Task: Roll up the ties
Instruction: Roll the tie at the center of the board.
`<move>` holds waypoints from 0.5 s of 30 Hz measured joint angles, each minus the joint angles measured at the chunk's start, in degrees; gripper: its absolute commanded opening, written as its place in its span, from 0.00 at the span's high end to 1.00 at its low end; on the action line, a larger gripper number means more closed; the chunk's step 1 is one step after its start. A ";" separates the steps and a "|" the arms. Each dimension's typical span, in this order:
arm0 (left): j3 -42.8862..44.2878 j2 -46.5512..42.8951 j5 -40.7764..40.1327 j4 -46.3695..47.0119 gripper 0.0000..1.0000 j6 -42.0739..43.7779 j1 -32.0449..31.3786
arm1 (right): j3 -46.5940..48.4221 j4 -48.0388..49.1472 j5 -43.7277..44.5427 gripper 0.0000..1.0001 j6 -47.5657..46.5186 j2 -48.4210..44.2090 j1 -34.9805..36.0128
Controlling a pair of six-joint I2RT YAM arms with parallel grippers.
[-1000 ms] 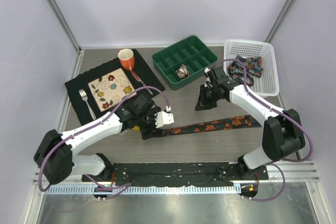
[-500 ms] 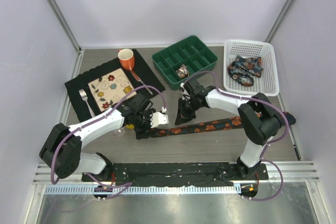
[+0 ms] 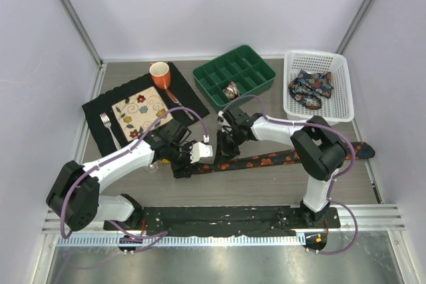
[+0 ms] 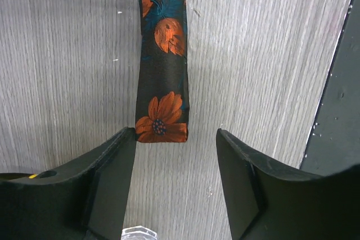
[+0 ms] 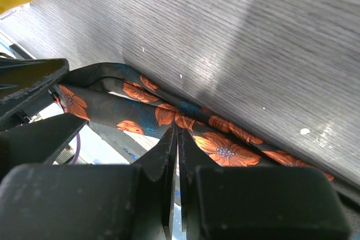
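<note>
One tie, dark with orange flowers, lies flat across the table from left of centre to the right edge. Its narrow end lies just beyond my left gripper's open fingertips, close to the left finger. In the top view the left gripper sits over that end. My right gripper is shut, its tips touching the tie a little to the right of the left gripper. A rolled tie sits in the green organizer. More ties lie bundled in the white basket.
The green organizer and the white basket stand at the back right. A black placemat at back left holds a floral plate, an orange mug and a fork. The arms' base rail runs along the near edge.
My right arm has swung left from beside the basket down onto the tie near the left gripper. My left gripper has shifted slightly over the tie's narrow end.
</note>
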 measured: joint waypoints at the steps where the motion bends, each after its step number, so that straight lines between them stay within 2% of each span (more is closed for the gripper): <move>1: -0.09 0.07 0.04 0.24 0.41 -0.31 0.00 | 0.00 -0.02 0.02 0.90 0.00 -0.11 -0.02; 10: -1.03 1.40 0.02 2.97 0.52 -2.19 0.00 | -0.74 0.11 -0.09 0.92 -0.09 -1.16 0.17; 15: -1.03 1.84 0.26 3.58 0.57 -3.32 0.00 | -0.72 1.66 -0.35 0.93 -0.31 2.91 0.66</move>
